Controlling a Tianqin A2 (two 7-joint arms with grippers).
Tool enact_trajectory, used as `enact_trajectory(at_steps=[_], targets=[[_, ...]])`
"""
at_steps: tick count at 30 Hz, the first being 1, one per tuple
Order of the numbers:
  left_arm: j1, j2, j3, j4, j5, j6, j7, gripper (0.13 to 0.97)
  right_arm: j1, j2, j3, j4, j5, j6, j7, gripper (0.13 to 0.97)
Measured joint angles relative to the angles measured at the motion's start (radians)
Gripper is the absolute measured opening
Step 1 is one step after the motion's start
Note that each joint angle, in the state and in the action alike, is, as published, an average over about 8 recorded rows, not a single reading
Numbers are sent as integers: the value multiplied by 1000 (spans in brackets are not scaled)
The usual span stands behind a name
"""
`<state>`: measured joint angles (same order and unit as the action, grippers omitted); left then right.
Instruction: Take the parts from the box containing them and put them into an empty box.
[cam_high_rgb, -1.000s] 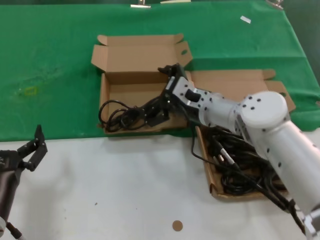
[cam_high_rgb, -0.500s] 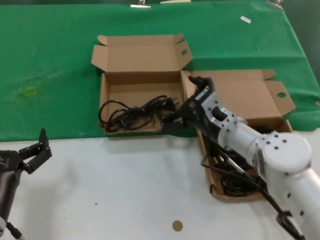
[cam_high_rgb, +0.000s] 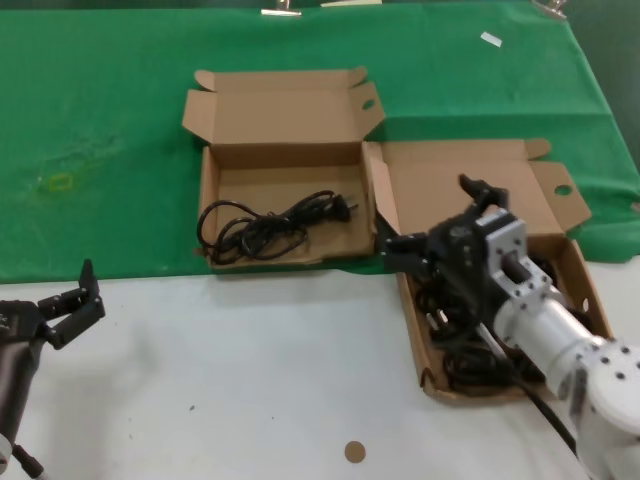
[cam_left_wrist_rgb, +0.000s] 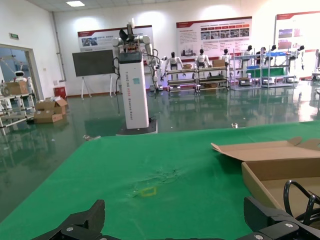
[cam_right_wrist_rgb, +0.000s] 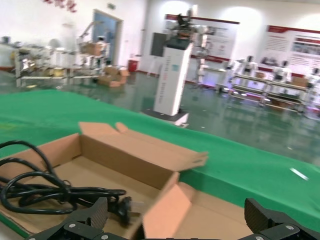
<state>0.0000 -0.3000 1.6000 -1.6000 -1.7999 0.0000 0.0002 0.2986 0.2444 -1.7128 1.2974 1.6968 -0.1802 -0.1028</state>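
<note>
One looped black power cord (cam_high_rgb: 270, 225) lies in the shallow left box (cam_high_rgb: 280, 120), the one with a short lid. The right box (cam_high_rgb: 450, 180) has a tall lid and holds several tangled black cords (cam_high_rgb: 470, 360). My right gripper (cam_high_rgb: 432, 215) hangs open and empty over that box's rear left corner, beside the gap between the two boxes. In the right wrist view the gripper (cam_right_wrist_rgb: 176, 212) faces the left box (cam_right_wrist_rgb: 125, 155), its cord (cam_right_wrist_rgb: 45, 190) and the plug (cam_right_wrist_rgb: 122, 207). My left gripper (cam_high_rgb: 75, 300) is parked open at the near left, also seen in its wrist view (cam_left_wrist_rgb: 175, 212).
The left box sits on green cloth (cam_high_rgb: 100, 120); bare white tabletop (cam_high_rgb: 250, 380) runs along the front, with a small brown disc (cam_high_rgb: 354, 451) on it. A white scrap (cam_high_rgb: 490, 38) lies at the far right. The left box's corner (cam_left_wrist_rgb: 280, 160) shows in the left wrist view.
My right gripper left the cord bundle lying in the left box and drew back to the right, over the right box. The left arm barely moved.
</note>
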Motion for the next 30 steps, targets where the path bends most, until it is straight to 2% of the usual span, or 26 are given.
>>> enact_trajectory(at_steps=[13, 30], targets=[[0, 0, 0, 0, 0, 0, 0, 966, -228, 43, 86, 231, 79, 138, 79, 966], [0, 0, 0, 0, 0, 0, 0, 966, -250, 47, 95, 254, 87, 151, 86, 966]])
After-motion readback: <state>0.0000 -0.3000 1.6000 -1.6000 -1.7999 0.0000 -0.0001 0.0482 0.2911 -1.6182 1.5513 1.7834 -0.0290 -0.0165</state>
